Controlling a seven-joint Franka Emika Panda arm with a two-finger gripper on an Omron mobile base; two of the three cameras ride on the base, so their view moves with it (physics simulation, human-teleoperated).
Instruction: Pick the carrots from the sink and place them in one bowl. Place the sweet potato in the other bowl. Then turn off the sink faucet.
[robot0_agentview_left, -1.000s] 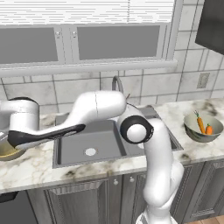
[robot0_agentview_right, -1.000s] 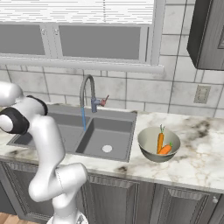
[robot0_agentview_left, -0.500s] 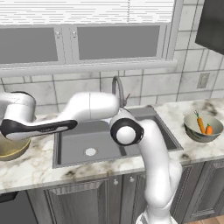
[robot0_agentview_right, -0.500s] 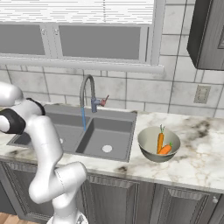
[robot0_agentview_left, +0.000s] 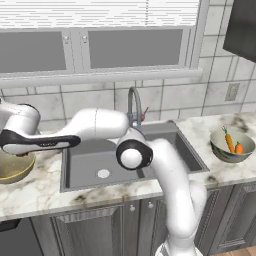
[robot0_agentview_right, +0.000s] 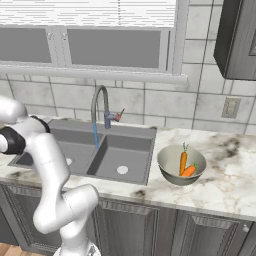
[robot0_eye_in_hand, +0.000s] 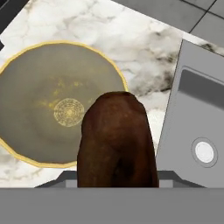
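Observation:
My gripper (robot0_eye_in_hand: 117, 175) is shut on the sweet potato (robot0_eye_in_hand: 117, 140), a dark brown lump that hides the fingertips in the hand view. Below it lies the tan-gold bowl (robot0_eye_in_hand: 57, 103), which holds nothing; the potato hangs over the bowl's edge nearest the sink (robot0_eye_in_hand: 201, 113). In the left base view the gripper (robot0_agentview_left: 21, 152) hovers just above that bowl (robot0_agentview_left: 12, 169) at the far left. Both carrots (robot0_agentview_right: 185, 164) lie in the grey bowl (robot0_agentview_right: 170, 172) to the right of the sink (robot0_agentview_right: 142, 150). A thin blue stream runs from the faucet (robot0_agentview_right: 99, 102).
My white arm stretches across the left basin (robot0_agentview_left: 80, 160) in the left base view. Marble counter (robot0_agentview_right: 230, 175) lies on both sides of the sink. A window and a tiled wall stand behind it, and a dark cabinet (robot0_agentview_right: 237, 40) hangs at the upper right.
The arm has swung further left and the hand has risen a little over the tan-gold bowl, with the sweet potato still in its grip. The carrots and bowls have not moved.

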